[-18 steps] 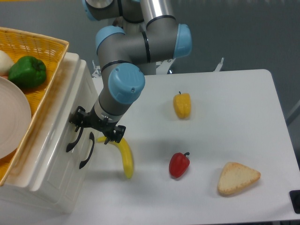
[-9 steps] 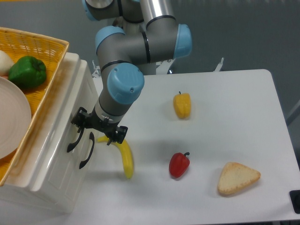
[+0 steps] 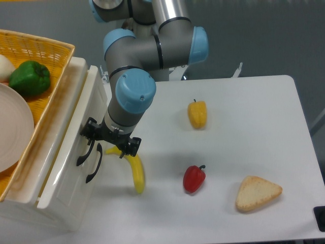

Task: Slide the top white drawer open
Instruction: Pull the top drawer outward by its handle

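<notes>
STEP: pulling open glossy cream-white top drawer [image 3: 76, 152], left side, front partly out | GRIP: black two-finger gripper [image 3: 91, 144] open at curved black handle [image 3: 84, 155] | RISK: handle slipping from fingers; yellow banana [image 3: 134, 172] just right, possibly bumped.

— That top white drawer [image 3: 66, 152] looks glossy, like lacquered plastic.
— Yes, and the basket [image 3: 48, 53] is rough woven wicker; the table [image 3: 244, 122] smooth and matt, the red pepper [image 3: 194, 178] shiny.

basket [image 3: 61, 56]: cut off left | fingers [image 3: 91, 133]: grip state unclear
</notes>
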Controlling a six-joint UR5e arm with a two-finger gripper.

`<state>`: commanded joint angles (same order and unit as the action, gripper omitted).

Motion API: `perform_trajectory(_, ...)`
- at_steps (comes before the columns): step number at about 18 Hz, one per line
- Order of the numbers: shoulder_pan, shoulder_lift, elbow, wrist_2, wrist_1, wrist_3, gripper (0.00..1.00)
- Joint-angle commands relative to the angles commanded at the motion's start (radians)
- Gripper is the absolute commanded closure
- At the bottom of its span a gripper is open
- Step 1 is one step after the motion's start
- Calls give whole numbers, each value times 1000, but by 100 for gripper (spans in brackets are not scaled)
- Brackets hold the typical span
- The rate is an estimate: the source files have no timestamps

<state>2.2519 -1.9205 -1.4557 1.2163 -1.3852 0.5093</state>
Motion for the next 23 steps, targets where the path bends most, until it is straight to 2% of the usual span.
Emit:
perform_trajectory(3, -2, -8, 0, 6, 0, 2, 0)
perform_trajectory(7, -2, -9, -2, 9, 32, -3, 0)
perform_trajectory(23, 26, 0, 3, 29, 35, 6, 0)
